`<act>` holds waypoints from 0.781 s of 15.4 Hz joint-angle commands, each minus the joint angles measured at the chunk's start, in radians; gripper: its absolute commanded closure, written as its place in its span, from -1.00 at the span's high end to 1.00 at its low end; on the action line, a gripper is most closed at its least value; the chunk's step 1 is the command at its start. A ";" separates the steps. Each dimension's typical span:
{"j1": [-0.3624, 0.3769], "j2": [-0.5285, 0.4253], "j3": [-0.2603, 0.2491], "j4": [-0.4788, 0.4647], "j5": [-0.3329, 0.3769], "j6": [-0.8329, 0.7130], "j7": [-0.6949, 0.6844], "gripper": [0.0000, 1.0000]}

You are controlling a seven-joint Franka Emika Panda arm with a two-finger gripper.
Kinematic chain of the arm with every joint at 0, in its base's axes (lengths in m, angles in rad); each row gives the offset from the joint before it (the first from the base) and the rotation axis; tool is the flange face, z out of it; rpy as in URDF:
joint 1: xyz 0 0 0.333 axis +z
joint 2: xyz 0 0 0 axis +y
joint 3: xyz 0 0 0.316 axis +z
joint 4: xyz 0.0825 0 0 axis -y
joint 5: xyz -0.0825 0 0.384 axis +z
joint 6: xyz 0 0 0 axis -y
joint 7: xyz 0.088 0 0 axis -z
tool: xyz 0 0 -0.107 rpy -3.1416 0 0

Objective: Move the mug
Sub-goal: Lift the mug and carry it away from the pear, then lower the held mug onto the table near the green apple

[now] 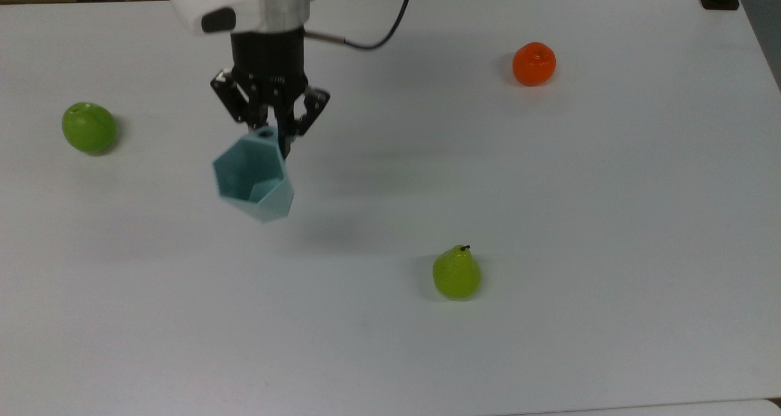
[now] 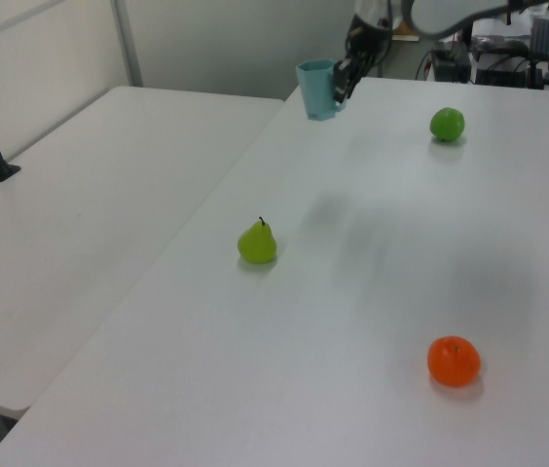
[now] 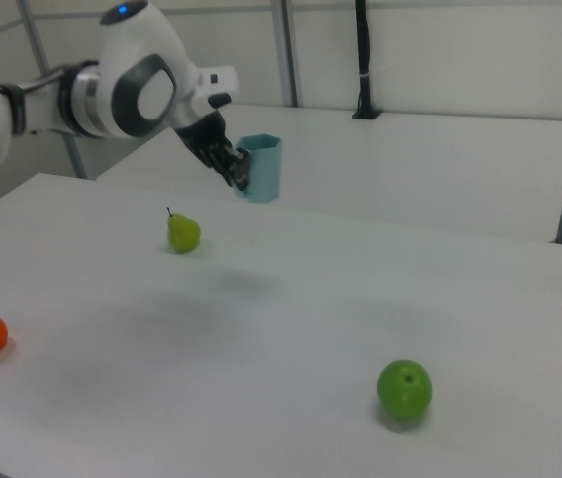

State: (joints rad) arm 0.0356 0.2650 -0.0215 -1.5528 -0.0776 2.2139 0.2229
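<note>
Mug (image 1: pixel 252 178): pale teal, faceted, airborne above the white table (image 1: pixel 549 221), upright, its tab handle pinched between my fingers (image 1: pixel 282 136); gripper (image 1: pixel 273 136) clenched on it. Step in hand: carry, lift done. Next move, as I judge it: travel level to a bare patch, lower, release. Pear (image 1: pixel 456 273): near. Green apple (image 1: pixel 89 127), orange (image 1: pixel 534 63): well apart.
</note>
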 commanded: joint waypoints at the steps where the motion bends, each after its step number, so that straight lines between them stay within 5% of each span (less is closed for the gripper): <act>1: 0.009 -0.156 -0.003 -0.101 0.085 -0.176 -0.196 -1.00; 9: 0.010 -0.446 -0.006 -0.416 0.096 -0.266 -0.470 -1.00; 12: 0.010 -0.486 -0.011 -0.513 0.094 -0.261 -0.507 -1.00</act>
State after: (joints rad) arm 0.0402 -0.1288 -0.0216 -1.9180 -0.0028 1.9362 -0.2196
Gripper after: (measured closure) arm 0.762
